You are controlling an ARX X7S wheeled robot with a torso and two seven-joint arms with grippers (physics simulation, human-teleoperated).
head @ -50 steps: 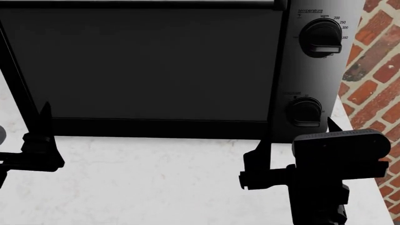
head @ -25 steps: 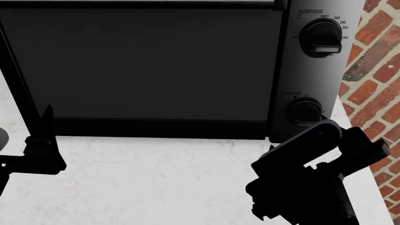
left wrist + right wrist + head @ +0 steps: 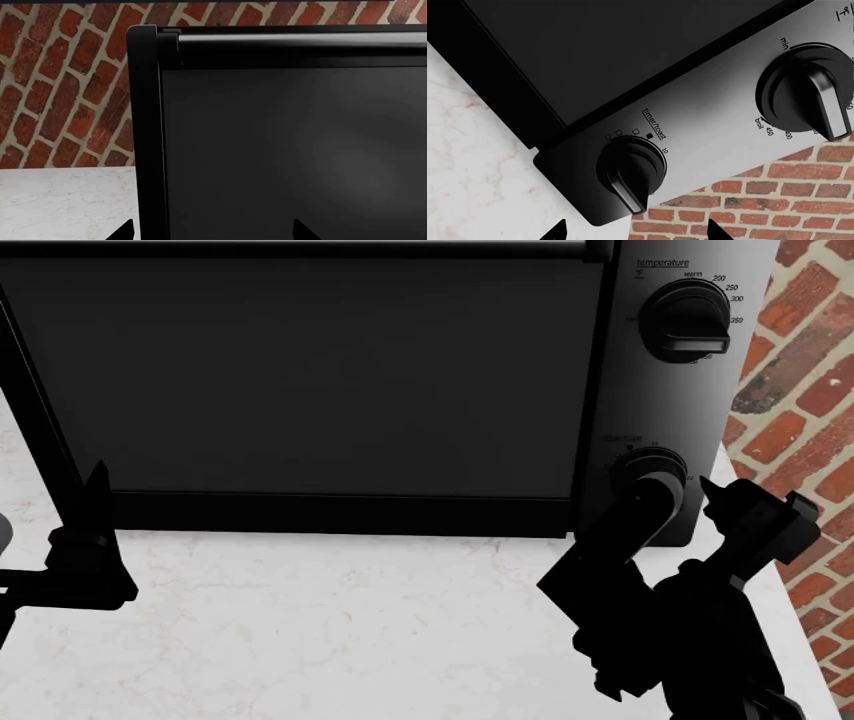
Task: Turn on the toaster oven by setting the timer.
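While closing in on the timer [image 3: 630, 170], holding the right gripper [image 3: 697, 512] rolled to one side and spread wide, likely so that the two fingers can straddle the raised bar across the knob's face instead of meeting it flat. Finding that timer low on the narrow grey panel [image 3: 627, 390] at the right end of the toaster oven [image 3: 320, 380], just under the words "timer/toast" and well below the larger temperature knob [image 3: 685, 322]. Seeing, from the right wrist camera, both fingertips apart at either side of the knob with nothing between them, so judging the grasp as not yet made; from the head camera, seeing one finger overlapping the knob, yet being unable to tell whether touching it. Working close to the brick wall [image 3: 801, 410], hence probably coming in from below and in front. Parking the left gripper [image 3: 212, 232] by the oven's far corner above the marble counter [image 3: 334, 620], also spread and gripping nothing, seemingly just staying out of the way. Needing next, by this reading, to push forward, pinch the bar and twist it off its rest mark.
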